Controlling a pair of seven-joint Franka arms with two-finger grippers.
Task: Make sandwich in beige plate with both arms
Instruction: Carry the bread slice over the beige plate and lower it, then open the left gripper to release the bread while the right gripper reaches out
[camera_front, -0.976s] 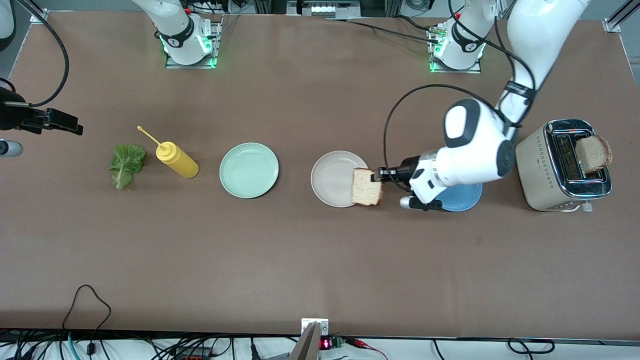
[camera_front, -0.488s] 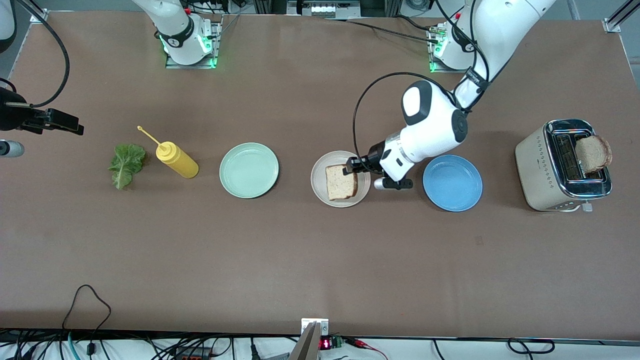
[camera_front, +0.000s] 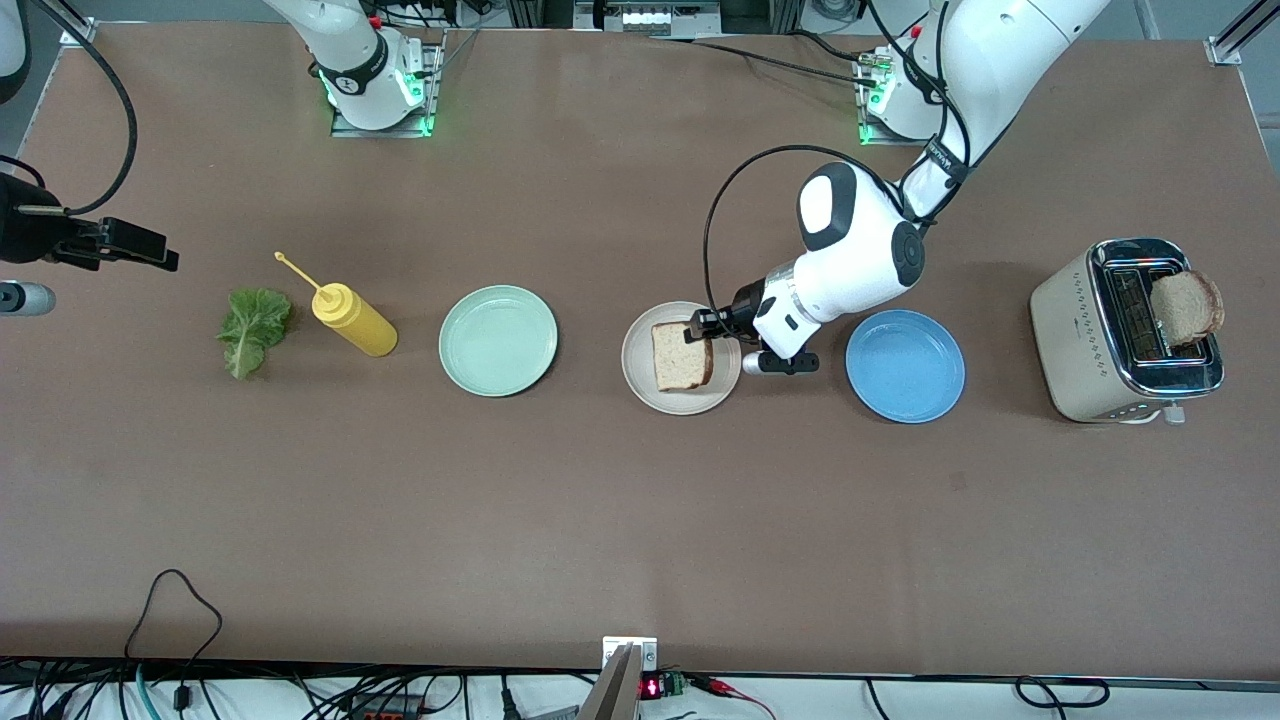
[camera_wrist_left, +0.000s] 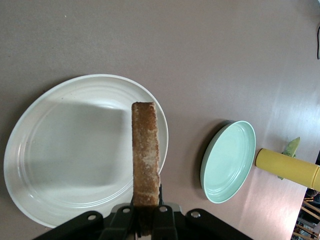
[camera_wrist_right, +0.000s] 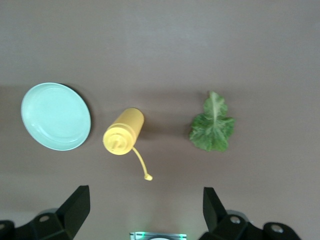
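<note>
Step in hand: you are setting the first toast slice (camera_front: 682, 356) into the beige plate (camera_front: 640, 378), which sits about mid-counter, toward the left arm's end.
Left tool (camera_front: 697, 328): clamped on the slice's edge and over the plate; the left wrist view shows the slice (camera_wrist_left: 145, 160) standing on edge between the jaws, above the plate (camera_wrist_left: 45, 145).
Right tool (camera_wrist_right: 145, 210): spread wide and holding nothing, up over the right arm's edge of the counter, looking down on the lettuce leaf (camera_wrist_right: 212, 124) and the yellow bottle (camera_wrist_right: 123, 132); this arm waits.
Other parts: the lettuce leaf (camera_front: 252, 328) lies near the right arm's edge; a second slice (camera_front: 1186, 305) stands in the toaster (camera_front: 1085, 335) by the left arm's edge (neither is in the plate yet).
Next move: I judge you should lower and tip the slice flat, then part the jaws and lift away.
Change since half a second ago: the left tool has crept only slightly toward the robots' edge; a second ago the slice hung over the plate's rim on the blue plate's (camera_front: 905, 365) side.
</note>
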